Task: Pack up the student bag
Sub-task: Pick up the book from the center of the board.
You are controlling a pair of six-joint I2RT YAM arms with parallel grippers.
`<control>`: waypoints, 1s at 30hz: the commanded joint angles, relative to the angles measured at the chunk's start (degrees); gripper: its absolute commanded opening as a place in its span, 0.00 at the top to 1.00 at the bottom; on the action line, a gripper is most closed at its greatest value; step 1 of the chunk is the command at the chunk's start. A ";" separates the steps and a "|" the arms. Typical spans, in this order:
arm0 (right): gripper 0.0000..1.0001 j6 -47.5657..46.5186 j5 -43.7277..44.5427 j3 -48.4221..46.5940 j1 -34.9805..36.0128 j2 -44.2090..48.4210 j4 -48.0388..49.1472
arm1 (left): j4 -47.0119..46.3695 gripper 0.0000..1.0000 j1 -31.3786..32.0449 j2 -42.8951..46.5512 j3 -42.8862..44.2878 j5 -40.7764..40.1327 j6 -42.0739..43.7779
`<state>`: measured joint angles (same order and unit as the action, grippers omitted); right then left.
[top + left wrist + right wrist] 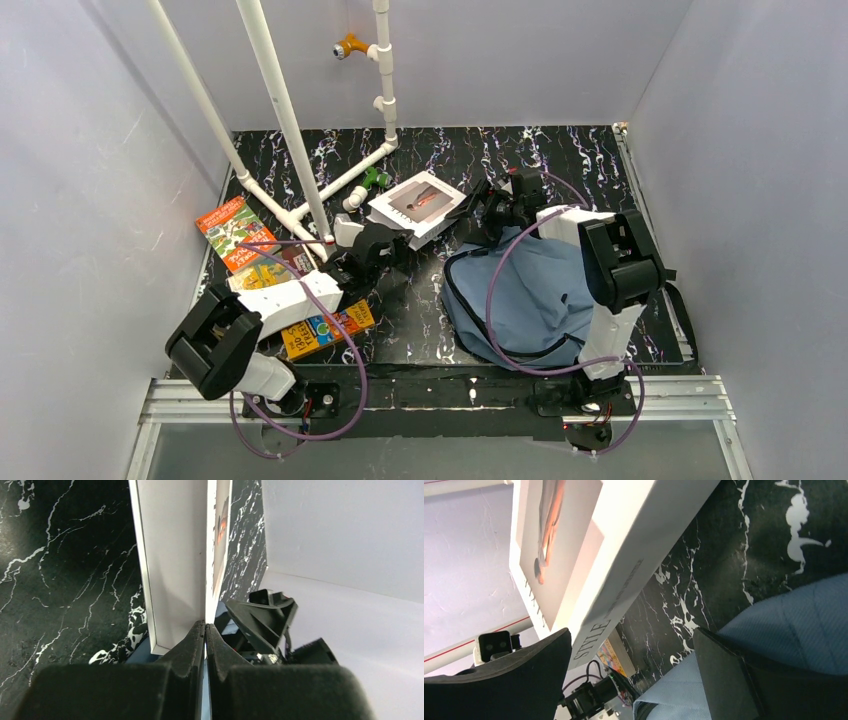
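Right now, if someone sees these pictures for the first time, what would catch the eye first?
First the white book at mid table, pinched at its edge by the shut left gripper, with the open right gripper close beside it. Next the blue bag, lying at the front right. Bright books lie at the left edge.

On my right wrist feed I can read one clear word: "STYLE", in dark capitals running along the spine of the white book (624,555). A line of finer print follows it up the same spine, too small for me to make out. Grey letters run along the edge of its cover, but I cannot read them. From the overhead camera, the orange-and-green book (228,230) and the yellow book (322,330) carry printed titles, too blurred to read.
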<state>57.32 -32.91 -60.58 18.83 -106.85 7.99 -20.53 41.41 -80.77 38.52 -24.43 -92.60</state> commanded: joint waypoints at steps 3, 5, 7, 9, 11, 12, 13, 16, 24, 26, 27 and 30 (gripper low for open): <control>0.02 -2.50 -2.89 -6.33 -1.13 -4.69 0.40 | 1.29 1.00 -1.42 3.24 0.88 1.15 -0.60; 0.02 -0.50 -4.25 -6.71 -1.25 -6.65 2.46 | 1.33 1.00 -1.42 2.80 1.16 2.62 -1.00; 0.01 3.14 -5.88 -5.84 -1.23 -8.27 7.19 | 1.28 1.00 -1.42 2.64 1.06 3.35 -1.49; 0.02 5.91 -6.39 -5.15 -1.25 -9.85 11.04 | 1.25 1.00 -1.42 2.84 0.78 3.50 -2.16; 0.02 8.22 -7.31 -5.48 -1.25 -11.61 13.00 | 1.24 1.00 -1.42 3.04 0.66 4.01 -2.76; 0.02 9.44 -7.61 -5.47 -1.25 -12.32 14.29 | 1.20 1.00 -1.54 3.13 0.67 4.43 -2.89; 0.02 10.77 -7.62 -5.25 -1.25 -12.79 16.29 | 1.20 1.00 -1.51 3.23 0.70 4.92 -2.81; 0.03 14.87 -7.29 -4.95 -1.25 -14.03 22.43 | 1.20 1.00 -1.55 3.19 0.60 6.94 -3.03; 0.39 34.51 -8.08 1.70 -1.25 -17.51 51.65 | 1.20 1.00 -1.51 5.40 -2.56 9.26 -3.46; 0.52 38.21 -7.72 3.64 -1.25 -17.08 57.54 | 1.28 1.00 -1.52 6.33 -2.95 10.17 -2.63; 0.58 39.39 -7.66 4.19 -1.21 -16.73 59.13 | 1.43 1.00 -1.55 6.90 -3.07 10.95 -2.01; 0.68 40.61 -7.98 5.10 -1.32 -14.69 60.70 | 2.27 0.94 -1.61 9.04 -4.19 14.19 -2.22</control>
<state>90.96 -39.79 -56.07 17.63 -124.14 54.83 -19.25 40.21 -76.18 35.64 -14.22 -95.74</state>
